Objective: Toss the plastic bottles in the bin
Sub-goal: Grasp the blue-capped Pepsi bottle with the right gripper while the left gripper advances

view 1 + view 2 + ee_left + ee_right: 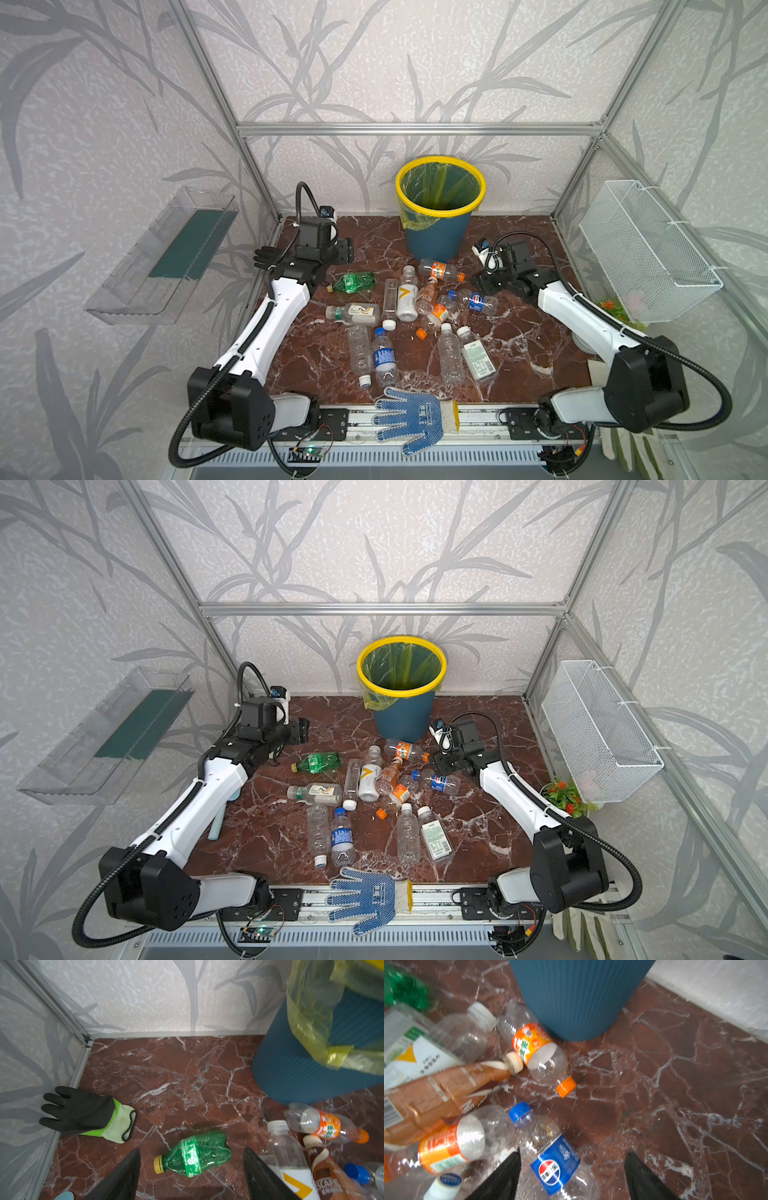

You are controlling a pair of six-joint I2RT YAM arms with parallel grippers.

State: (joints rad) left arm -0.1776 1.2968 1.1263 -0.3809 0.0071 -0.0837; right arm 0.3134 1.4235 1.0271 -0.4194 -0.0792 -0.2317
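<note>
In a top view, both arms reach forward with elbows bent, flanking the plastic bottles (407, 303) strewn before the bin (436, 237). The left wrist view shows the left gripper (191, 1149) spread, with the green bottle (205, 1147) lying between its fingers and touching neither. The right wrist view shows the right gripper (573, 1153) spread astride the blue-labelled bottle (556, 1167).

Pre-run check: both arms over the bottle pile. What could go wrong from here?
The right gripper is at the blue-label bottle, which crowds an orange-label bottle; closing fingers may snag both. The green bottle facing the left gripper is crushed and may slip. The tall bin stands close; a lifted bottle might clip its rim.
</note>
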